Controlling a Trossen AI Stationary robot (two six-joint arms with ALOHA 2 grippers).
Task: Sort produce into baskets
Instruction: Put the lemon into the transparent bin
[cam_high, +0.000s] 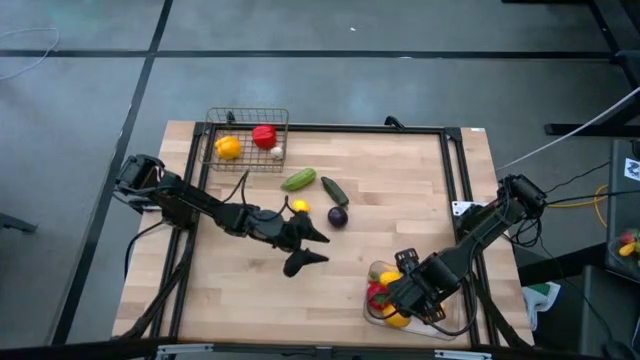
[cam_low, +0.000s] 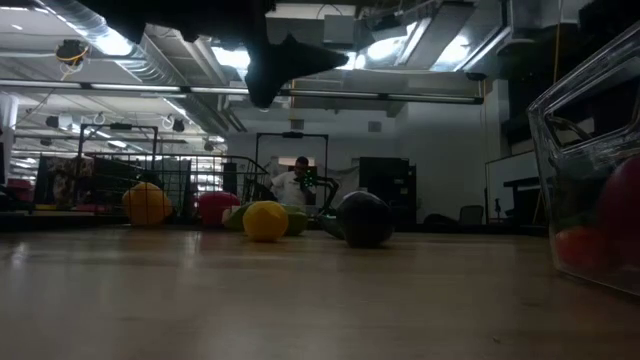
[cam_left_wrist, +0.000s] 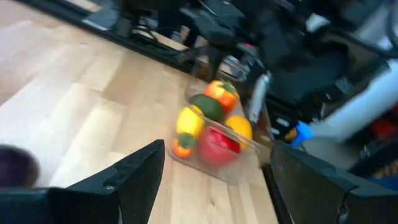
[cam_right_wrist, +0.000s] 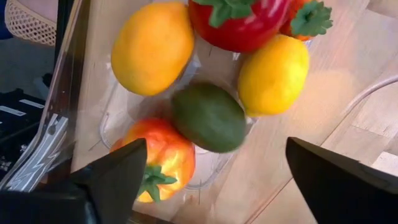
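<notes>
Where wooden table (cam_high: 250, 290) ends, grey floor (cam_high: 330, 85), ceiling lights (cam_low: 385, 45)

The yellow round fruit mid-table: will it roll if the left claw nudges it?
Probably: the yellow fruit looks round and rests on bare flat wood. Its smooth skin may slip between fingers. The open left claw hangs well above the table.
</notes>
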